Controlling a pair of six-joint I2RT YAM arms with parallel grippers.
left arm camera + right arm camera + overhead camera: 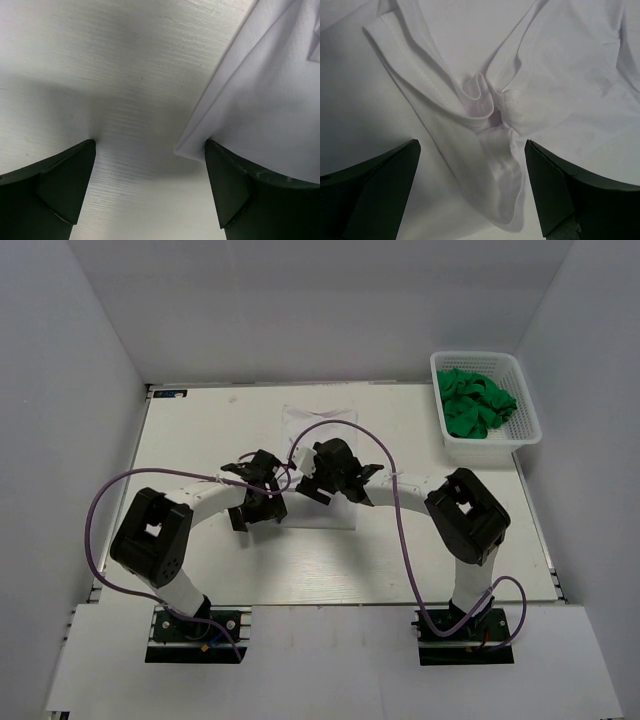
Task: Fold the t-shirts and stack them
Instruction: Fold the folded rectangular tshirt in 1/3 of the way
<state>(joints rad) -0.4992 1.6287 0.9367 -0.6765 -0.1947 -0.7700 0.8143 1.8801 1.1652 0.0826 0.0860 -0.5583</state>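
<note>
Left gripper (150, 145) hangs low over the table (100, 75) with its two dark fingers (50, 195) spread wide and nothing gripped between them. Its own camera shows one finger at the edge of the white t-shirt (270, 100), a corner of the cloth reaching into the gap, while the other finger is over bare tabletop. Right gripper (472, 145) is likewise spread wide and holds nothing, poised over the same shirt. Only its wrist camera shows how the cloth lies there: a hemmed edge folded over and bunched into a small knot of creases in the middle, with flatter cloth all round. From overhead that detail is lost. White cloth on a white table is hard to make out, showing only as a faint pale rectangle that runs from beneath the two grippers toward the far side, and both wrists cover part of it. The overhead view alone shows the white plastic basket (490, 447) at the far right corner of the table, well apart from the arms, with green t-shirts (475, 405) crumpled inside; how many cannot be told. Whether any finger actually touches the cloth cannot be told either.
</note>
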